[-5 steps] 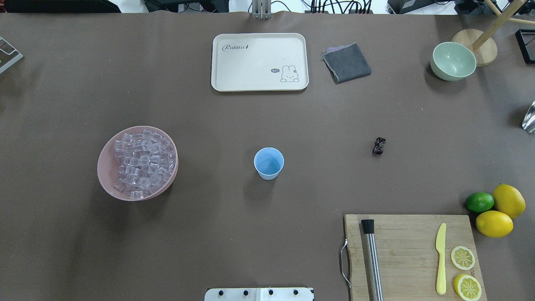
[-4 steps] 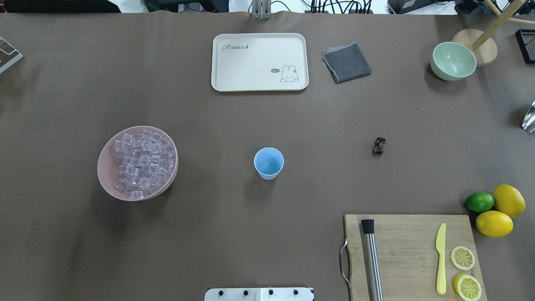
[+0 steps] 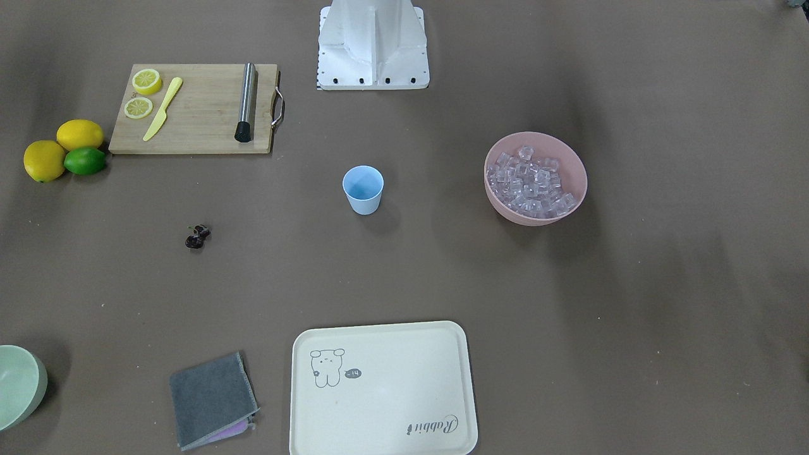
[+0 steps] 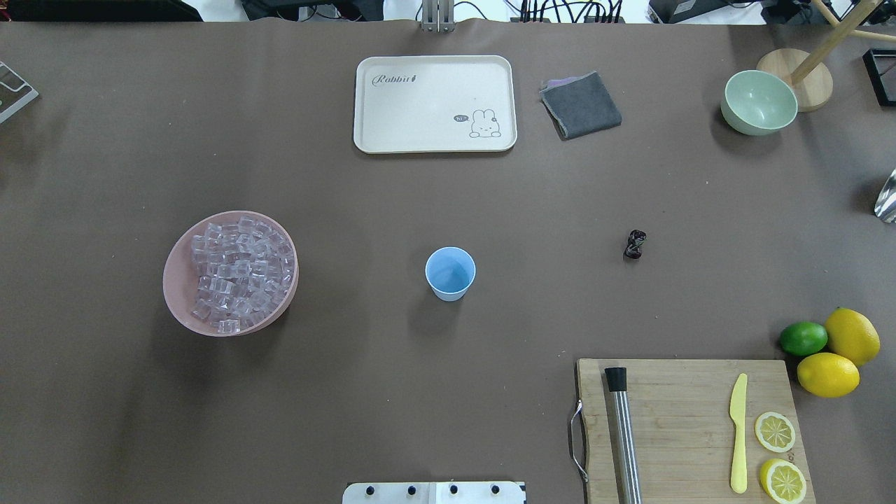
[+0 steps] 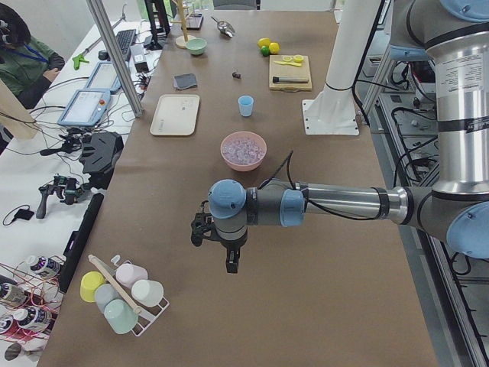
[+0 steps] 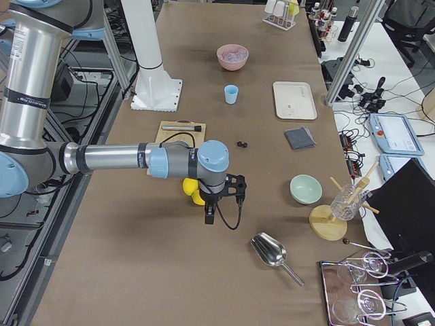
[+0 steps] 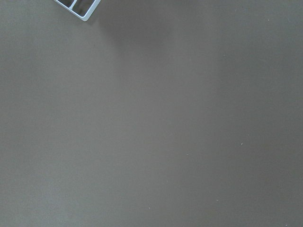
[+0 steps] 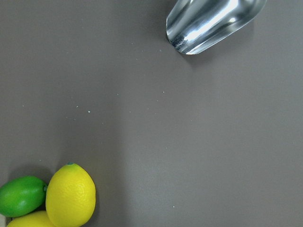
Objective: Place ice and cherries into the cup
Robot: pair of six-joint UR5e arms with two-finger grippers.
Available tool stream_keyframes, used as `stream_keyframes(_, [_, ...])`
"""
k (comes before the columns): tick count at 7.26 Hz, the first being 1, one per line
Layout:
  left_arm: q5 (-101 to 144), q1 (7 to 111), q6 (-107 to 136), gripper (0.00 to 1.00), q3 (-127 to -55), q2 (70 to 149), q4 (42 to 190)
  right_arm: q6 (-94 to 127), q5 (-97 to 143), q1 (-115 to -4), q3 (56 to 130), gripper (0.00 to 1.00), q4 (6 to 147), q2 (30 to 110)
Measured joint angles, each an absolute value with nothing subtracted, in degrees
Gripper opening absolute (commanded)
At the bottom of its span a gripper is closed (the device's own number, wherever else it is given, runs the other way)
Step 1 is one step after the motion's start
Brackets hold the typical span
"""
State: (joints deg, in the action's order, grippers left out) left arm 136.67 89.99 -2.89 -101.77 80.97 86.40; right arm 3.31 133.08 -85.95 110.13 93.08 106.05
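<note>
The light blue cup (image 4: 450,273) stands upright at the table's middle, and nothing shows inside it. Clear ice cubes (image 4: 238,269) fill a pink bowl (image 4: 175,294) to its left in the overhead view. The dark cherries (image 4: 635,244) lie on the bare table to its right. My left gripper (image 5: 231,264) shows only in the exterior left view, hanging over bare table far from the bowl. My right gripper (image 6: 209,216) shows in the exterior right view, above the lemons and near a metal scoop (image 6: 270,252). I cannot tell whether either is open or shut.
A cream tray (image 4: 434,103), a grey cloth (image 4: 581,105) and a pale green bowl (image 4: 759,102) sit at the far side. A cutting board (image 4: 689,427) with a steel muddler, a yellow knife and lemon slices lies near right, beside two lemons (image 4: 828,374) and a lime (image 4: 803,338).
</note>
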Motion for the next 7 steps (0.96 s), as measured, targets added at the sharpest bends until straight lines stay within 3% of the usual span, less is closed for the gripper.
stream_keyframes(5, [136.67,89.93,-2.90,0.98,-102.00,81.00,86.43,0.39,136.59,-85.35,107.31,1.00,83.73,103.75])
stream_keyframes(7, [136.69,89.96,-2.82,0.98,-102.25,81.09,86.42,15.34,136.52,-86.37,107.14,1.00,82.60,100.04])
